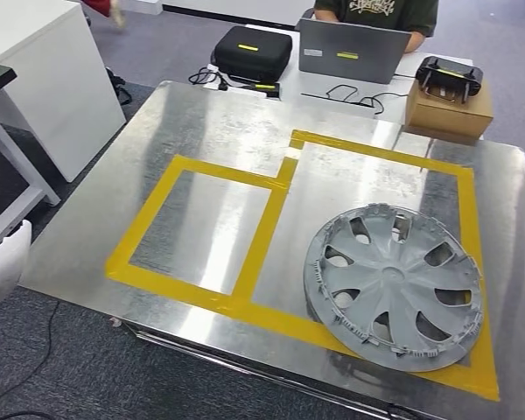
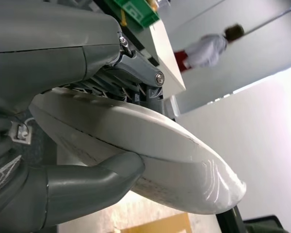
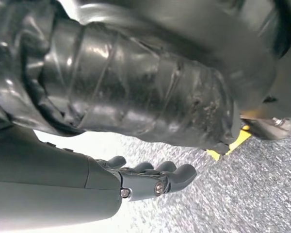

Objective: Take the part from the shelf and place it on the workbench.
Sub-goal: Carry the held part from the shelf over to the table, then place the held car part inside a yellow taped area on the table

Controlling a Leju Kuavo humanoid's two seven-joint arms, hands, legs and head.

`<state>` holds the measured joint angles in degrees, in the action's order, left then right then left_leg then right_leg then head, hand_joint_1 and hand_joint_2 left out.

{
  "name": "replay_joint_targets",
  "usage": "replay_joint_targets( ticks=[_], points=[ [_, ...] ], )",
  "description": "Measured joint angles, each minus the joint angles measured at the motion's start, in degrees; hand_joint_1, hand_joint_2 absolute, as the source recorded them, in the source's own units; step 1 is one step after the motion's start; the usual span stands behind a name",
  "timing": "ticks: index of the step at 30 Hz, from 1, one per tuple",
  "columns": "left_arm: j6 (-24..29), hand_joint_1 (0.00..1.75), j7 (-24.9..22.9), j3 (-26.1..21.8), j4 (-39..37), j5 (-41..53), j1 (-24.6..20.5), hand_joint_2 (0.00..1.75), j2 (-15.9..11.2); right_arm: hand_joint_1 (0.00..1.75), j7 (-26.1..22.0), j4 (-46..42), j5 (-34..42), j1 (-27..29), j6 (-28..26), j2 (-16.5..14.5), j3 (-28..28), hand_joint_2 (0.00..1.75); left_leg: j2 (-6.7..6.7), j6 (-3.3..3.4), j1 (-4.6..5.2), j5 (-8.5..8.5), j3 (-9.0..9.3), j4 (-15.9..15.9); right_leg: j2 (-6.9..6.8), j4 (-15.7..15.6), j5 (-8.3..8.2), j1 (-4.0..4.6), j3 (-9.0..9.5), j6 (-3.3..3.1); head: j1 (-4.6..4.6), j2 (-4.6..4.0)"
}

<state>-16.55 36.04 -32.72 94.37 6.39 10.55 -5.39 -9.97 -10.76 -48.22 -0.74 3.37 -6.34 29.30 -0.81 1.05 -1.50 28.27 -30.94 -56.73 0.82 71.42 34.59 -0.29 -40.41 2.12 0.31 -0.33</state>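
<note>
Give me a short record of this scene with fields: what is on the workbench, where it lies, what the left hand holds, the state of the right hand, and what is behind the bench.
workbench: metal top with two yellow tape boxes
hubcap: grey, lying in the larger box, its near edge over the tape
smaller box: nothing in it
left hand: grips a white part
right hand: holds nothing, fingers loosely curled
behind bench: laptop, black case, cardboard box, a person seated

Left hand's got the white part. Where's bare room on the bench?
The left yellow-taped rectangle on the workbench is bare metal. The right rectangle is free only at its far half; the grey wheel cover fills the near half, overlapping the tape. The left hand grips the white part.
</note>
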Motion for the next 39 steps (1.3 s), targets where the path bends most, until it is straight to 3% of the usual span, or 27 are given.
replay_joint_targets(
  ticks=[1,2,3,4,6,8,10,12,14,16,17,18,19,21,23,25,27,29,31,32,33,34,36,38,39],
  points=[
    [0.0,1.75,-0.02,0.01,-0.01,0.04,0.01,1.75,0.02,0.0,0.0,0.0,-0.01,0.0,0.0,0.0,-0.03,0.0,-0.86,0.02,0.05,0.07,0.05,-0.01,-0.35,2.53,0.63,-0.14,-1.26,0.18,0.0,0.0],
    [0.04,1.75,-0.07,0.03,-0.04,0.19,-0.05,1.75,0.03,0.0,0.0,0.01,-0.05,0.05,0.0,0.0,-0.09,0.0,-1.63,-0.02,0.06,0.16,0.15,-0.02,-0.51,2.79,0.06,-0.23,-1.34,0.29,0.01,0.0],
    [0.2,1.75,-0.15,0.07,-0.09,0.46,-0.19,1.75,0.01,0.0,0.0,0.01,-0.11,0.11,0.0,0.0,-0.18,0.0,-2.34,-0.12,0.05,0.28,0.33,-0.03,-0.78,0.61,-1.54,-0.28,-0.15,0.31,0.03,0.0],
    [0.54,1.75,-0.28,0.17,-0.16,0.79,-0.43,1.75,-0.07,0.0,0.0,0.01,-0.21,0.11,0.01,0.0,-0.27,0.0,-3.0,-0.27,0.05,0.43,0.57,-0.03,-1.47,-3.5,-3.69,-0.28,2.08,0.2,0.07,0.0],
    [1.78,1.75,-0.75,0.68,-0.31,1.25,-1.15,1.75,-0.56,0.0,-0.01,0.01,-0.49,-0.12,0.03,0.0,-0.43,0.0,-4.05,-0.75,0.23,0.78,1.03,-0.08,-3.56,-11.32,-6.42,0.07,6.36,-0.4,0.17,0.0],
    [3.25,1.75,-1.47,1.6,-0.43,0.92,-2.09,1.75,-1.57,0.0,-0.01,0.01,-0.78,-0.36,0.05,0.0,-0.51,0.0,-4.88,-1.39,0.41,0.98,1.25,-0.1,-4.19,-13.77,-6.76,0.51,7.7,-1.1,0.17,0.0],
    [4.41,1.75,-2.18,2.67,-0.49,0.06,-3.03,1.75,-2.95,0.0,0.03,0.01,-1.0,-0.35,0.06,0.0,-0.6,0.0,-5.44,-2.13,0.28,1.15,1.5,-0.01,-2.99,-13.96,-7.02,0.46,7.59,-1.8,0.16,0.0],
    [4.99,1.75,-2.94,3.67,-0.49,-0.71,-3.84,1.75,-4.41,0.0,0.07,0.01,-1.2,-0.38,0.04,-0.01,-0.74,0.0,-3.46,-2.71,0.02,2.73,0.92,-1.91,-1.83,-14.47,-7.37,0.17,7.87,-2.51,-0.07,0.0],
    [4.81,1.75,-4.79,4.8,-0.72,-0.53,-4.99,1.75,-5.49,0.0,0.08,0.01,-1.59,-0.67,0.03,-0.09,-0.97,0.0,-0.56,-2.97,-0.08,6.21,-1.97,-8.35,-0.67,-14.7,-7.52,0.1,8.17,-2.88,-0.61,0.0],
    [5.74,1.75,-6.59,7.32,-2.39,1.28,-7.21,1.75,-5.81,0.0,0.13,0.01,-2.02,-1.05,0.05,-0.16,-1.29,0.0,0.29,-3.02,-0.03,8.56,-5.58,-15.34,0.48,-14.66,-7.49,0.21,8.23,-2.96,-0.99,0.0],
    [6.91,1.75,-6.83,9.18,-3.7,2.25,-8.42,1.75,-5.78,0.0,0.16,0.01,-2.13,-1.24,0.08,-0.17,-1.49,0.0,0.37,-2.97,-0.01,8.12,-6.38,-16.42,1.09,-14.61,-7.48,0.25,8.3,-2.97,-1.09,0.0],
    [8.29,1.75,-6.68,11.22,-5.02,2.9,-9.45,1.75,-5.74,0.0,0.25,0.01,-2.19,-1.47,0.13,-0.17,-1.68,0.0,0.45,-2.87,-0.02,6.48,-6.07,-15.13,1.8,-14.5,-7.47,0.26,8.35,-2.95,-1.1,0.0],
    [9.45,1.75,-6.43,13.09,-6.09,3.07,-10.19,1.75,-5.76,0.0,0.33,0.01,-2.21,-1.7,0.16,-0.17,-1.83,0.0,0.81,-2.75,-0.08,4.03,-4.78,-11.79,2.59,-14.32,-7.41,0.24,8.4,-2.9,-1.1,0.0],
    [10.8,1.75,-6.08,15.68,-7.58,2.78,-11.26,1.75,-5.93,0.0,0.48,0.03,-2.21,-2.1,0.28,-0.17,-2.06,0.0,3.21,-2.49,-0.32,0.66,-1.81,-4.66,4.35,-13.73,-7.27,0.21,8.12,-2.58,-1.04,0.0],
    [11.33,1.75,-5.98,17.03,-8.65,2.43,-12.07,1.75,-6.21,0.0,0.5,0.04,-2.21,-2.22,0.37,-0.17,-2.21,0.0,4.91,-2.19,-0.33,0.38,-0.74,-1.84,6.02,-13.29,-7.4,0.0,7.24,-1.86,-1.09,0.0],
    [11.43,1.75,-5.91,18.1,-9.22,2.15,-12.7,1.75,-6.39,0.0,0.51,0.03,-2.21,-2.01,0.4,-0.16,-2.28,0.0,4.03,-1.66,-0.19,0.43,-0.73,-1.42,7.15,-13.39,-7.67,-0.25,6.44,-1.03,-1.19,0.0],
    [11.37,1.75,-5.87,19.0,-9.55,1.86,-13.19,1.75,-6.43,0.0,0.54,0.04,-2.22,-1.73,0.45,-0.14,-2.31,0.0,2.72,-0.93,-0.28,0.16,-0.47,-0.9,4.55,-12.41,-6.96,-0.04,5.54,-0.43,-0.9,0.0],
    [11.3,1.75,-5.93,19.49,-9.83,1.65,-13.32,1.75,-6.59,0.0,0.55,0.04,-2.27,-1.81,0.48,-0.13,-2.33,0.0,1.17,-0.31,-0.21,0.1,-0.27,-0.63,0.5,-7.42,-4.45,0.11,2.88,-0.06,-0.26,0.0],
    [11.29,1.75,-6.11,19.89,-10.24,1.55,-13.45,1.75,-6.72,0.0,0.55,0.04,-2.31,-2.04,0.51,-0.15,-2.35,0.0,-0.44,0.0,0.03,0.23,-0.25,-0.65,-0.65,-0.49,-1.99,-0.1,-0.85,0.18,0.09,0.0],
    [11.28,1.75,-6.21,20.19,-10.51,1.57,-13.62,1.75,-6.72,0.0,0.55,0.04,-2.32,-2.05,0.54,-0.16,-2.36,0.0,-1.19,0.05,0.13,0.3,-0.19,-0.66,-0.7,1.33,-1.94,-0.19,-1.89,0.25,0.09,0.0],
    [11.28,1.75,-6.27,20.55,-10.8,1.63,-13.84,1.75,-6.72,0.0,0.55,0.04,-2.33,-2.03,0.56,-0.17,-2.37,0.0,-1.88,0.07,0.2,0.42,-0.06,-0.66,-0.79,1.01,-2.95,-0.24,-1.84,0.24,0.09,0.0],
    [11.27,1.75,-6.31,20.9,-11.05,1.7,-14.04,1.75,-6.72,0.0,0.55,0.04,-2.34,-2.0,0.58,-0.16,-2.38,0.0,-2.51,0.02,0.25,0.58,0.16,-0.67,-1.08,-1.5,-4.79,-0.25,-0.62,0.15,0.1,0.0],
    [11.31,1.75,-6.33,21.45,-11.41,1.8,-14.41,1.75,-6.73,0.0,0.51,0.03,-2.34,-2.09,0.59,-0.15,-2.38,0.0,-3.66,-0.32,0.47,1.0,0.67,-0.7,-3.23,-9.08,-7.93,0.19,3.33,-0.42,0.13,0.0],
    [11.38,1.75,-6.35,21.79,-11.65,1.73,-14.67,1.75,-6.82,0.0,0.44,0.03,-2.33,-2.27,0.59,-0.15,-2.38,0.0,-4.73,-0.89,0.8,1.31,0.93,-0.73,-4.85,-13.0,-8.54,0.74,5.45,-1.16,0.15,0.0],
    [11.41,1.75,-6.37,21.96,-11.74,1.63,-14.75,1.75,-6.87,0.0,0.39,0.03,-2.29,-2.29,0.59,-0.15,-2.38,0.0,-5.29,-1.17,0.92,1.39,1.0,-0.69,-4.7,-13.21,-8.35,0.94,5.61,-1.47,0.15,0.0]
  ],
)
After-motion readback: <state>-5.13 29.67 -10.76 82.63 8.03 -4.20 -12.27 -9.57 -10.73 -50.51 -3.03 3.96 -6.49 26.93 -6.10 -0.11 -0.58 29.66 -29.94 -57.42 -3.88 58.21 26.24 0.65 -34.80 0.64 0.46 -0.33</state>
